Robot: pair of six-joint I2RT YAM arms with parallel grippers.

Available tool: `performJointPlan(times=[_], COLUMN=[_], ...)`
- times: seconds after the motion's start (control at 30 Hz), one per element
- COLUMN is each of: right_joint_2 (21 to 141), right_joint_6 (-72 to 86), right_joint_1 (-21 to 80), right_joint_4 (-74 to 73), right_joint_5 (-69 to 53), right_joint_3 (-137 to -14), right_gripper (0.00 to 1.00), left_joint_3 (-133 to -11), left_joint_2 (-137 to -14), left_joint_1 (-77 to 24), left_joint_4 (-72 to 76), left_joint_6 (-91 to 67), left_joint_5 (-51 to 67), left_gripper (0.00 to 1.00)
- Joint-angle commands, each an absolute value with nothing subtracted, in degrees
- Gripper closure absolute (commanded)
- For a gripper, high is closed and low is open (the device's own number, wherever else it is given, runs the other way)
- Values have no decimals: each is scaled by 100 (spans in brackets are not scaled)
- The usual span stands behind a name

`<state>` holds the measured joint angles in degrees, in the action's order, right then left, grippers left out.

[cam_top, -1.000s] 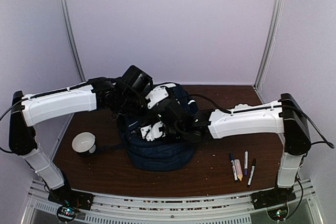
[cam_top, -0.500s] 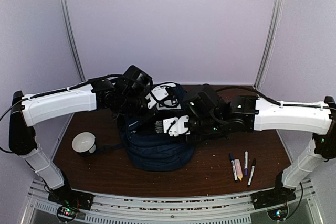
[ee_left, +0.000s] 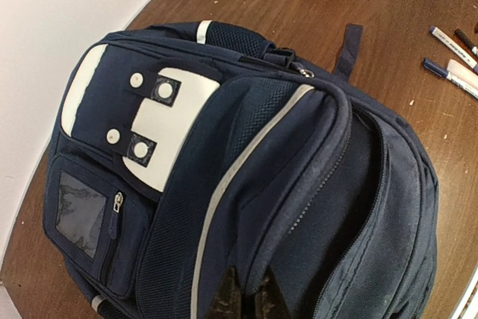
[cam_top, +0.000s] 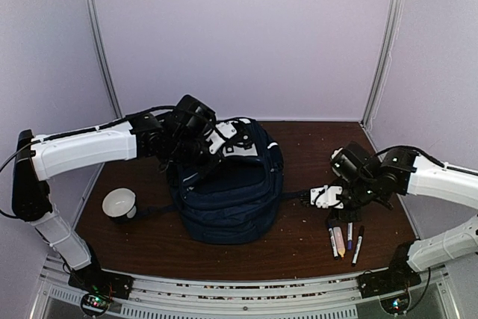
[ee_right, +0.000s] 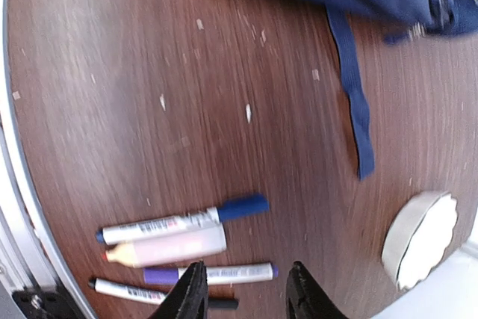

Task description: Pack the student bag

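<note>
The bag (cam_top: 224, 199) was pinched by the left jaws; the right jaws were seen half open, empty, over the near-right pens (ee_right: 168, 246).

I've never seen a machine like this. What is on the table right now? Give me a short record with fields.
Bag: large navy-blue fabric backpack, mid-table, main compartment unzipped
Left tool: shut on the backpack's top edge
Right tool: open, empty, over the markers
Markers: four marker pens, side by side on the brown wooden table, right of the backpack
Bowl: white round bowl, left of the backpack
</note>
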<state>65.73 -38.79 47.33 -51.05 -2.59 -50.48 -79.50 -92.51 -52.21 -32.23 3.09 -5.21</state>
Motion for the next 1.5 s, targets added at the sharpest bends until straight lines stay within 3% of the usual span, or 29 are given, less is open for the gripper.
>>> performJointPlan(times=[0.0, 0.2, 0.3, 0.73, 1.03, 1.47], right_joint_2=[5951, 5962, 5867, 5247, 5638, 6011], right_joint_6=[-4233, -5216, -5906, -8078, -8367, -8424], right_joint_1=[4188, 3404, 3358, 3781, 4267, 4299], right_joint_4=[-5846, -6978, -7196, -5307, -5229, -5079], right_joint_5=[49, -178, -14, 769, 927, 986], right_joint_3=[-4636, -4317, -4037, -2962, -2730, -2641], right_gripper=[64, 66, 61, 62, 74, 71], left_joint_3=[-8082, -7779, -7730, -7700, -7691, -7684], left_joint_2=[-9048, -8964, -8935, -8847, -8753, -8714], left_joint_1=[-5150, -5150, -5150, -5158, -5159, -5159], left_joint_4=[-2735, -2575, -2560, -2623, -2632, -2641], left_joint_6=[232, 348, 356, 370, 412, 465], left_joint_5=[-570, -585, -524, -521, -595, -659], left_gripper=[100, 100, 100, 100, 100, 100])
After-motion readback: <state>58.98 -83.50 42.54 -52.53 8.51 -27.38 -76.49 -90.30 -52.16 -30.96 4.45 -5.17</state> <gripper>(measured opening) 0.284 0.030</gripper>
